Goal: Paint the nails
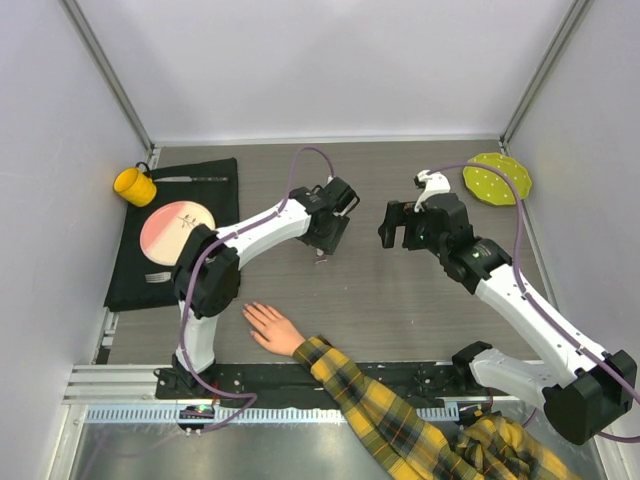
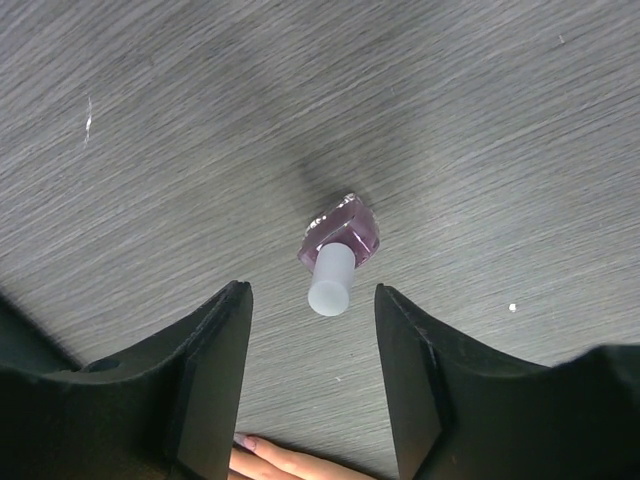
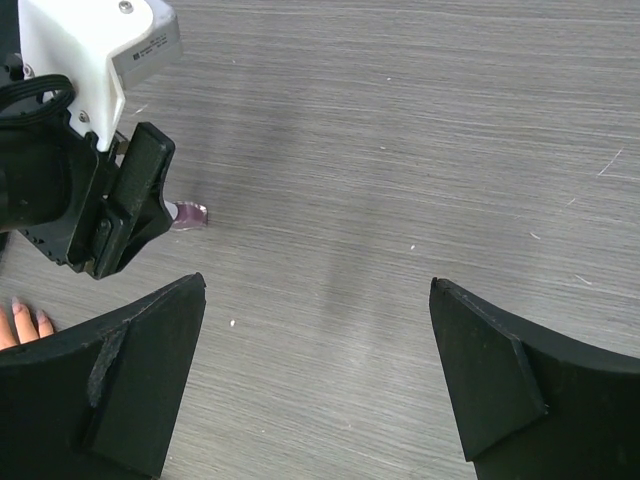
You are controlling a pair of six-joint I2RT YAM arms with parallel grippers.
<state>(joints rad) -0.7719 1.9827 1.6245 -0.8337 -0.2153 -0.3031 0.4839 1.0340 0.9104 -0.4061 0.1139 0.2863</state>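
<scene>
A small purple nail polish bottle [image 2: 343, 236] with a frosted white cap [image 2: 330, 282] stands on the grey wood table. My left gripper [image 2: 312, 288] hovers over it, jaws open on either side of the cap without touching it. In the top view the left gripper [image 1: 325, 238] sits mid-table. The pale hand [image 1: 272, 328] with a yellow-black plaid sleeve [image 1: 365, 390] lies flat near the front edge. One of its nails [image 2: 245, 440] shows at the bottom of the left wrist view, and two more nails [image 3: 42, 319] at the right wrist view's left edge. My right gripper [image 3: 318, 283] is open and empty over bare table.
A black mat [image 1: 215, 190] at the back left carries a pink plate [image 1: 176, 228] and a knife [image 1: 190, 179]. A yellow mug [image 1: 133, 185] stands at its far corner. A green dotted plate [image 1: 497, 178] lies back right. The two grippers are well apart.
</scene>
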